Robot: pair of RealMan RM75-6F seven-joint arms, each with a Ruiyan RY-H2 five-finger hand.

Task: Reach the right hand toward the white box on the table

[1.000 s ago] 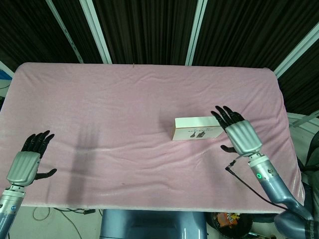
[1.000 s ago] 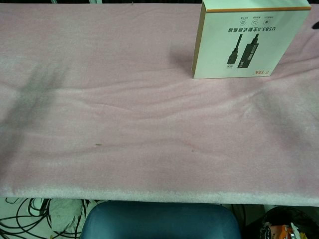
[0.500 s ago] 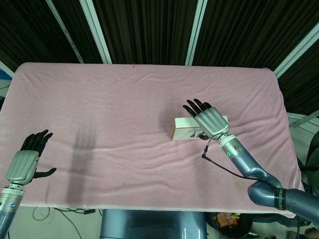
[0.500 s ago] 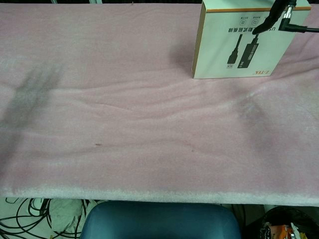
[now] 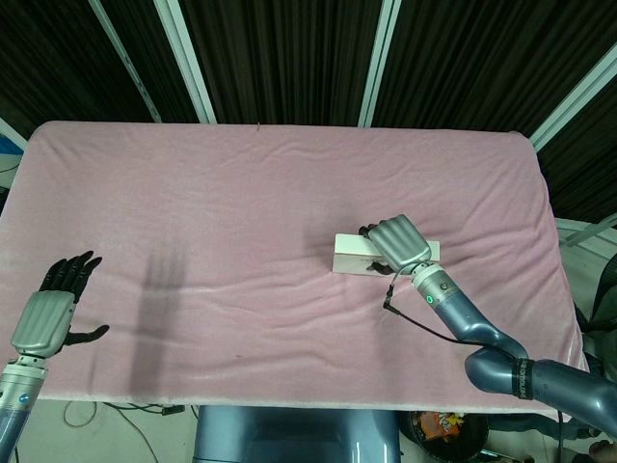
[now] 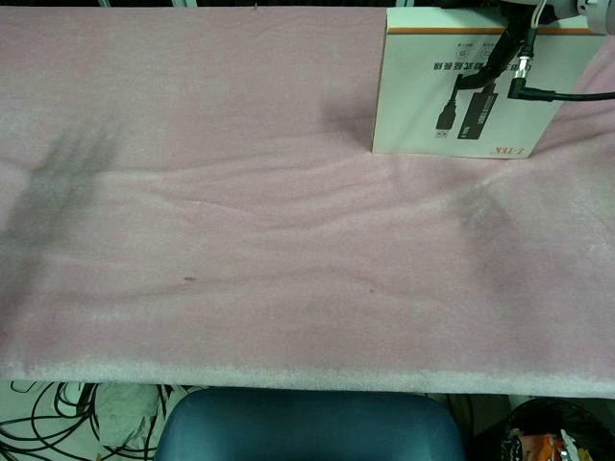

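Standing on edge, long-side left to right on the pink tabletop (image 5: 241, 193), white box (image 5: 352, 253) directly beneath right hand (image 5: 397, 241), fingers curling over its top, grip unconfirmable.

Flat white rectangular cardboard box (image 5: 359, 253) — orange-edged, printed with a black cable picture — stands on the table's right half, partly covered from above.

Pink cloth (image 5: 241, 212) all over the counter, plain and softly wrinkled. The white box (image 6: 461, 91) shows an orange band along its top edge, black cable artwork and small grey print. The right hand (image 5: 400, 243) has a ribbed silver back and black fingers (image 5: 366, 230); the left hand (image 5: 48, 313) is the same, silver with black fingers. A blue chair seat (image 6: 303, 427) sits at bottom centre.
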